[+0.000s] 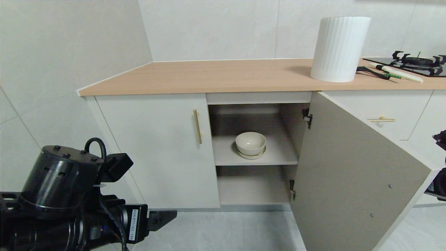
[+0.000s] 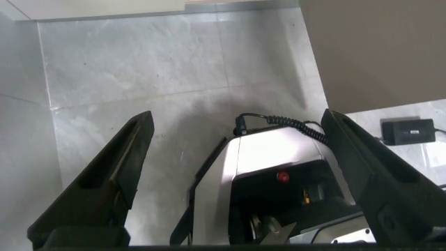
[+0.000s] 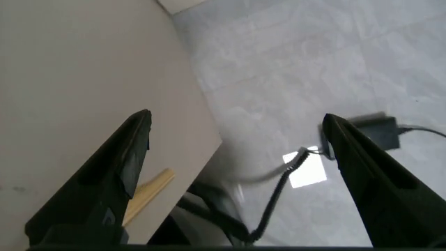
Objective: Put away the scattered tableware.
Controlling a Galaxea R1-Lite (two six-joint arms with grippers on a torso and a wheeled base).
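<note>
A: Where's the bowl?
B: The bowl [image 1: 250, 142] sits on a plate [image 1: 252, 155] on the open cabinet's [image 1: 258, 98] upper shelf [image 1: 280, 153].
A: And the fingers?
B: Spread wide, empty, on the left gripper [image 2: 238, 118] and the right gripper [image 3: 237, 118], above the floor [image 2: 174, 70].

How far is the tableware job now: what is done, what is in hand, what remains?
Done: a bowl sits on a small plate on the cabinet's middle shelf. In hand: nothing; the left gripper and right gripper are open and empty above the floor. Remaining: long utensils lie on the counter by the stove, probably to be stored, and the cabinet door stands open.
</note>
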